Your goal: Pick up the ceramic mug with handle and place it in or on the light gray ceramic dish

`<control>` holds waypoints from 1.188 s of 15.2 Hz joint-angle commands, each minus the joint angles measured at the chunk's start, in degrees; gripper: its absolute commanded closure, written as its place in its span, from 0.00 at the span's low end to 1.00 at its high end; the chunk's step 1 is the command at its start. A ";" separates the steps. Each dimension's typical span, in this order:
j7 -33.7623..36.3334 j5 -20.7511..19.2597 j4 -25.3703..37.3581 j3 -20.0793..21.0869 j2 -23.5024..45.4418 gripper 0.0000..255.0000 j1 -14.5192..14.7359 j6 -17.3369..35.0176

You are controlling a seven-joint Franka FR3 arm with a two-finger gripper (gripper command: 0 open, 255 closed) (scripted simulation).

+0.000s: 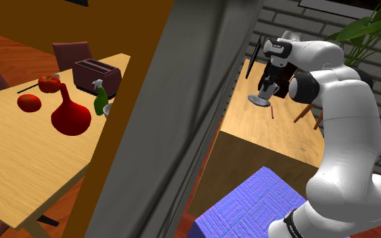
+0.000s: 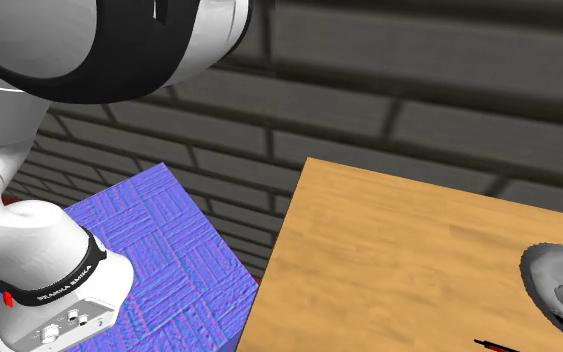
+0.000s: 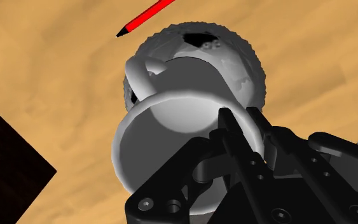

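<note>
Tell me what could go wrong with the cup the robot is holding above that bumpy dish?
1. The gripper pinches the mug by just one side of its rim, so the mug might tilt or slip out.
2. The mug seems off-centre over the dish. If it is let go here, it could land on the bumpy rim and tip over.
3. The red pencil lies close to the dish and might get knocked.
</note>
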 commanded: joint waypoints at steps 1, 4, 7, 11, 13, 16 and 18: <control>-0.03 0.08 -1.12 0.06 0.26 1.00 0.20 1.41; -0.21 0.19 -3.42 0.11 0.31 1.00 0.58 3.69; -0.25 0.22 -3.93 0.12 0.36 1.00 0.66 4.22; -0.25 0.22 -3.93 0.12 0.36 1.00 0.66 4.22; -0.25 0.22 -3.94 0.12 0.35 0.00 0.66 4.22; -0.25 0.22 -3.94 0.12 0.35 0.00 0.66 4.22; -0.25 0.22 -3.94 0.12 0.35 0.00 0.66 4.22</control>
